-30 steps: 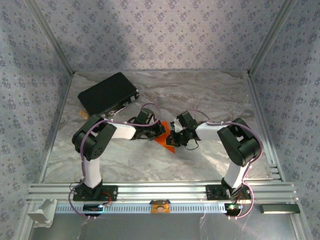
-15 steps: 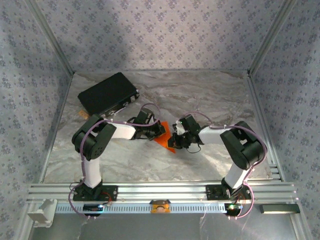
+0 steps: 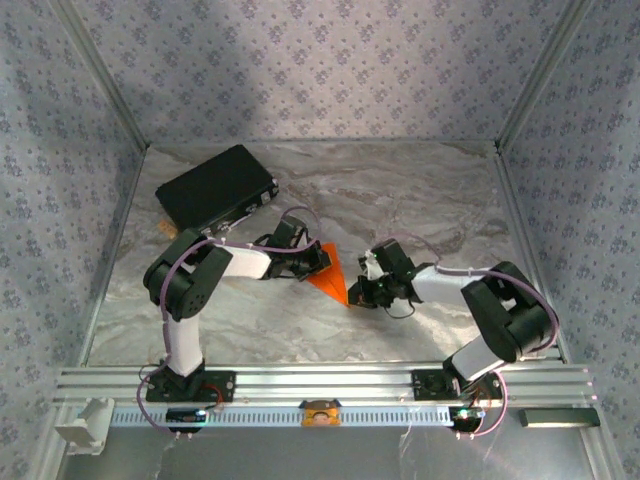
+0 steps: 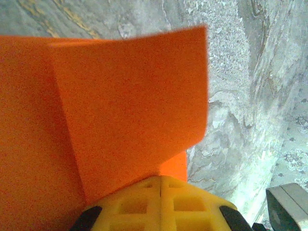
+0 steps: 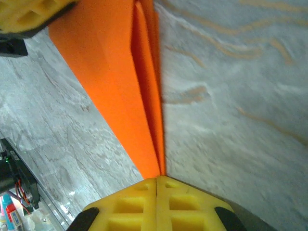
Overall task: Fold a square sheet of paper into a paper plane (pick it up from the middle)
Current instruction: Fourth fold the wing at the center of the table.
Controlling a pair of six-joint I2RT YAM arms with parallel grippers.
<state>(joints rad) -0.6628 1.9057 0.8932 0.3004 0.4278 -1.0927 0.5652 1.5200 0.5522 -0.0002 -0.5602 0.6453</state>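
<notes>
The paper plane (image 3: 328,272), a pointed wedge of bright orange paper, sits at the middle of the marble-patterned table (image 3: 420,190), stretched between the two grippers; its wide end points to the left arm and its narrow tip to the right arm. In the right wrist view its folded layers (image 5: 120,72) taper down to a point; in the left wrist view a flap (image 4: 130,106) stands up over the flatter paper beneath. The black case (image 3: 215,187) lies closed at the far left, well apart from the paper; its contents cannot be seen. The left gripper (image 4: 161,185) has its yellow jaws pressed together on the wide end; the right gripper (image 5: 157,183) has its jaws pinched tight on the tip.
</notes>
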